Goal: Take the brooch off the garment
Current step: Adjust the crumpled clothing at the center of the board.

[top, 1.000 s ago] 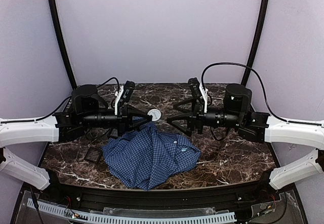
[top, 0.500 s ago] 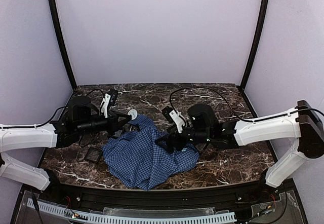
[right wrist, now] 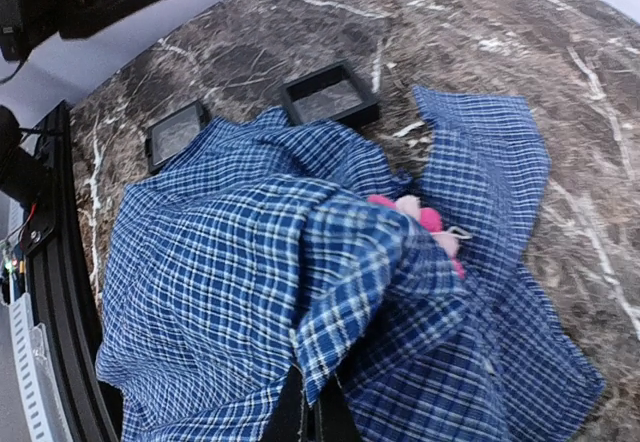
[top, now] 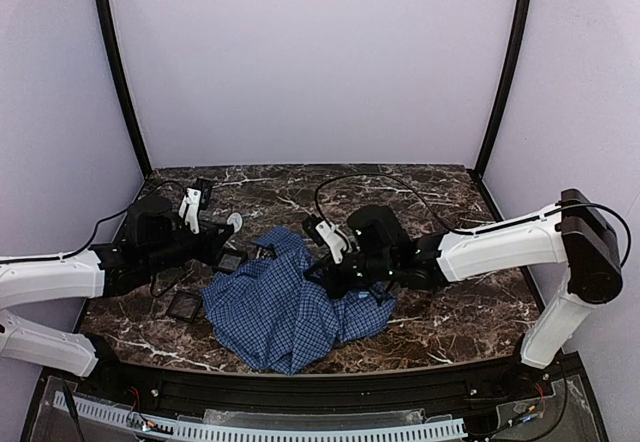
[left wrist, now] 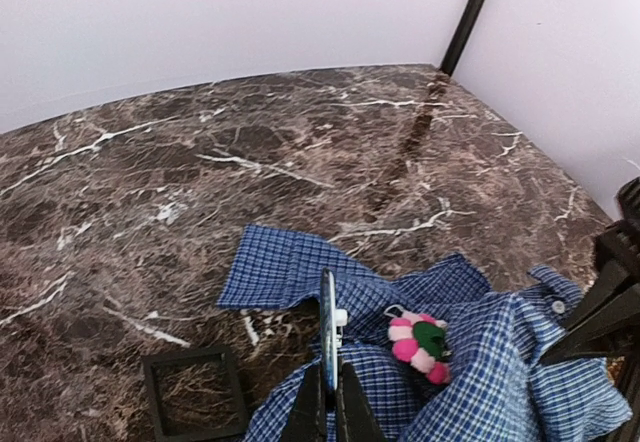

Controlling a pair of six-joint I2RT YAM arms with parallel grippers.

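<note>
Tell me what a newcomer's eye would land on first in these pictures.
The blue checked shirt, crumpled at the middle of the dark marble table, draws the eye first. Only the right hand is shut on it: the left hand holds a round white disc and the right hand pinches a raised fold. Next comes the pink flower brooch with a green centre, lying among the folds close beside the right hand's grip.

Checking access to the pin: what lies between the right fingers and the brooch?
Right wrist view: a raised fold of the shirt, pinched in the right fingers, lies between and partly covers the brooch.
</note>
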